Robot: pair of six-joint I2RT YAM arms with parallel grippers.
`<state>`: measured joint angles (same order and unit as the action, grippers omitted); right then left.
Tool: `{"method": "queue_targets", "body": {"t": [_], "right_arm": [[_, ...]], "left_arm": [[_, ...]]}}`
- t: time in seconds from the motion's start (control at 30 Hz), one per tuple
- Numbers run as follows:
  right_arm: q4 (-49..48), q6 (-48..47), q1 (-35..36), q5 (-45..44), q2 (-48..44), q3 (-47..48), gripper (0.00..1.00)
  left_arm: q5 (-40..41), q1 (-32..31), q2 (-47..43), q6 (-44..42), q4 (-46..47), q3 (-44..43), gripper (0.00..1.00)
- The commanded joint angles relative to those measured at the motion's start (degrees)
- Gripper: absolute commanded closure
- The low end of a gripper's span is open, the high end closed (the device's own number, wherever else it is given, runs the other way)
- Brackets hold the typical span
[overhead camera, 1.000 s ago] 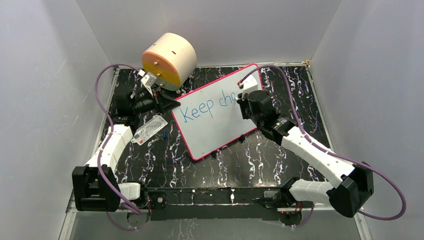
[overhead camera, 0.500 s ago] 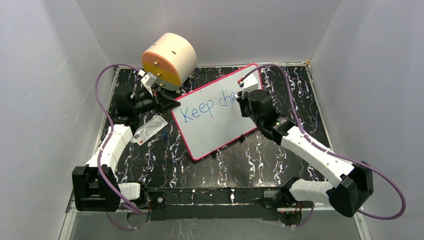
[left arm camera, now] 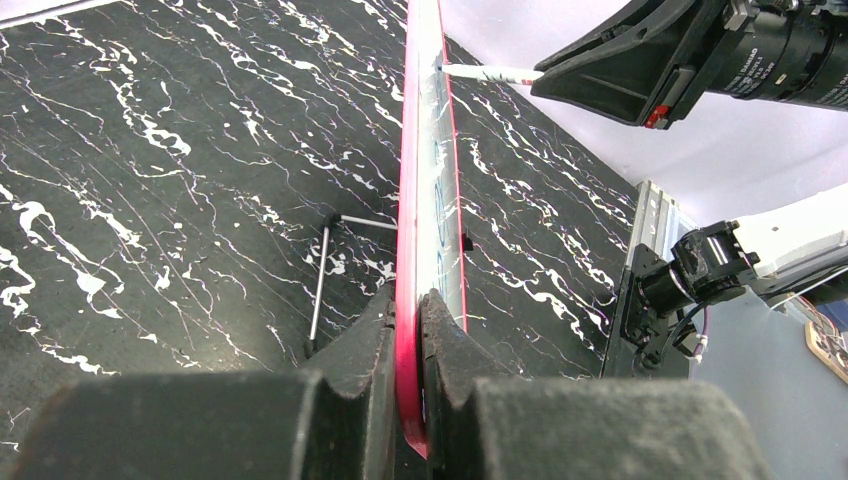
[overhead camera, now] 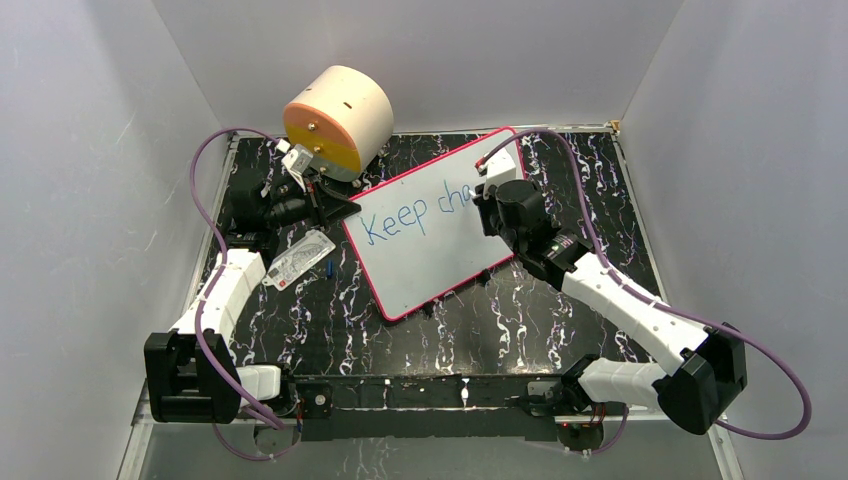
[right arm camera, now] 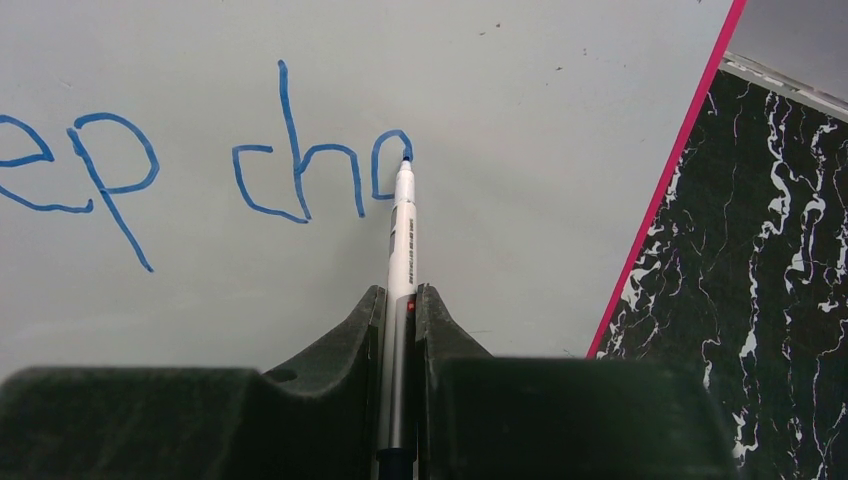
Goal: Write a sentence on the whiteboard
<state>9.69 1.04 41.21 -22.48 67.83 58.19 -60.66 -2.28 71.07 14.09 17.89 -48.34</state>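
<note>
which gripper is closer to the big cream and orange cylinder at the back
Left. The left gripper clamps the whiteboard by its edge right beside the cylinder; the right gripper holds a marker farther off, toward the whiteboard's opposite end.

**Non-task items on the bench**

Table [overhead camera: 470,320]: black with white marbling.
Drum [overhead camera: 338,117]: cream shell, orange end face, lying on its side at the back left.
Card [overhead camera: 299,262]: white, printed, flat on the table, left of centre.
Small blue piece [overhead camera: 329,268]: just beside the card's right end, type unclear.
Walls [overhead camera: 100,150]: plain white.

White links [overhead camera: 228,285], black joints [overhead camera: 180,375], purple cables [overhead camera: 193,175], black left claw [left arm camera: 408,305]
</note>
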Motion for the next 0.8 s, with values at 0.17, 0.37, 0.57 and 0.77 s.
{"method": "queue_targets", "body": {"t": [0.17,0.37,0.57,0.77], "right_arm": [[1.35,-0.15,-0.29,0.29,-2.25,-2.62,1.0],[0.75,-0.29,-0.36,-1.9,-2.28,-2.77,1.0],[-1.07,-0.76,-0.59,-2.59,-2.65,-2.25,1.0],[-2.06,-0.95,-0.86,-2.36,-4.33,-1.29,1.0]], "left_arm": [[-2.44,-1.66,1.09,-6.26,-3.58,0.79,1.0],[-2.43,-1.66,1.0,-6.26,-3.65,0.79,1.0],[-2.29,-1.67,1.0,-6.25,-3.65,0.81,1.0],[-2.0,-1.67,1.0,-6.35,-3.73,0.79,1.0]]}}
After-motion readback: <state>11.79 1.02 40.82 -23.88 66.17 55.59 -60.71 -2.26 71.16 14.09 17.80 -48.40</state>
